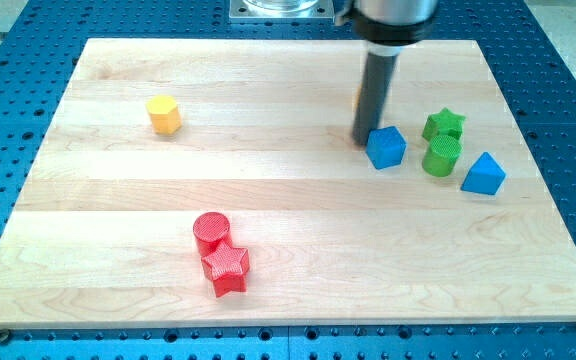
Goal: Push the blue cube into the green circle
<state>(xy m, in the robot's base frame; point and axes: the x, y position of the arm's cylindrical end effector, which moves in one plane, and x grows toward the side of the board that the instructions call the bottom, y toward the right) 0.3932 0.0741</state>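
The blue cube (386, 147) sits on the wooden board right of centre. The green circle, a green cylinder (441, 157), stands a short gap to the cube's right. My tip (365, 140) is at the cube's left side, touching or almost touching it. The dark rod rises from there to the view's top.
A green star (444, 124) sits just above the green cylinder. A blue triangular block (483, 174) lies to the cylinder's lower right. A yellow hexagonal block (164, 115) is at the upper left. A red cylinder (211, 229) and red star (225, 266) touch at the lower middle-left.
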